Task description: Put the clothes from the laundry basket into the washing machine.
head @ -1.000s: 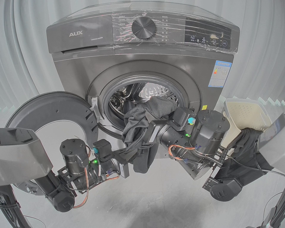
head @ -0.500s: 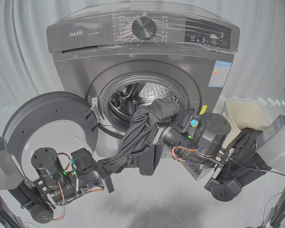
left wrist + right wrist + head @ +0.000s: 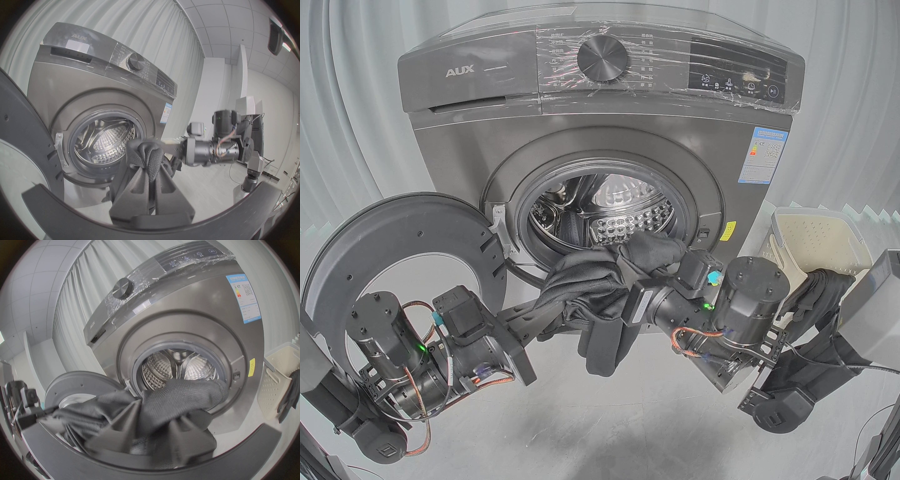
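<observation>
As the left claw (image 3: 553, 314) clamps the dark garment (image 3: 581, 287) and the right claw opens to let it go, the open washing machine (image 3: 487, 150) stands just beyond them.

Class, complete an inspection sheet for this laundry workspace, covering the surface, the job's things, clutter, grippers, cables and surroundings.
Surface: bare grey floor.
Job's things: washing machine with door open; dark garment held before the drum mouth; laundry basket at the robot's right, second garment draped over its rim.
Clutter: nothing seen.
Grippers: left gripper shut on the dark garment, right gripper opening to let it go.
Cables: orange wiring on both wrists.
Surroundings: pale curtain behind.
</observation>
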### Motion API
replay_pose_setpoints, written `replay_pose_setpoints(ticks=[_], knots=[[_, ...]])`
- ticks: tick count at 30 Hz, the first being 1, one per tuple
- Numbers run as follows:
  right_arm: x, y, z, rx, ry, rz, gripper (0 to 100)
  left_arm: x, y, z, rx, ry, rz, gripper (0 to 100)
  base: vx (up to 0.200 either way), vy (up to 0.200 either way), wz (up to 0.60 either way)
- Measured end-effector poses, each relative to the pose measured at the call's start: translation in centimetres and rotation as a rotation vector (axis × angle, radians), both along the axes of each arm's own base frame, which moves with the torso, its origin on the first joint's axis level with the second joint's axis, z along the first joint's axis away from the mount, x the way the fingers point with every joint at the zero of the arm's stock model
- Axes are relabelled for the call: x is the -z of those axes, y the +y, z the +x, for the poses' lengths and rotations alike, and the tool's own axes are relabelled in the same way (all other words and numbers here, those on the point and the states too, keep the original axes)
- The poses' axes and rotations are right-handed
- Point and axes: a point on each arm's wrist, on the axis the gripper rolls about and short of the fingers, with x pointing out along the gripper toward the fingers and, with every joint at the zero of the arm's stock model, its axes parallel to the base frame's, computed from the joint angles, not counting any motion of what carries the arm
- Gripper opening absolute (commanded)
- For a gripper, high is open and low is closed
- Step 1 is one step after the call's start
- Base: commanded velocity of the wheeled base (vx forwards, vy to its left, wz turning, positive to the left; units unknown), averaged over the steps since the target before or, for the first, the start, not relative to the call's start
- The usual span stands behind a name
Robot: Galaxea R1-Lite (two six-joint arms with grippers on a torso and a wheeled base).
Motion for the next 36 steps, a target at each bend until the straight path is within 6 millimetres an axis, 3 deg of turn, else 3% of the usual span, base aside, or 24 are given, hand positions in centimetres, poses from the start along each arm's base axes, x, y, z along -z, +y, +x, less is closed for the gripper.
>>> replay_pose_setpoints(ticks=[12, 36], knots=[[3.7, -2.8, -1.6, -0.009, 0.113, -0.167, 100, -1.6, -0.2, 1.3, -0.038, -0.061, -0.049, 0, 0.0, 0.0, 0.0], [4.4, -3.2, -1.6, -0.003, 0.125, -0.199, 100, -2.0, -0.3, 1.6, -0.044, -0.076, -0.06, 0, 0.0, 0.0, 0.0]])
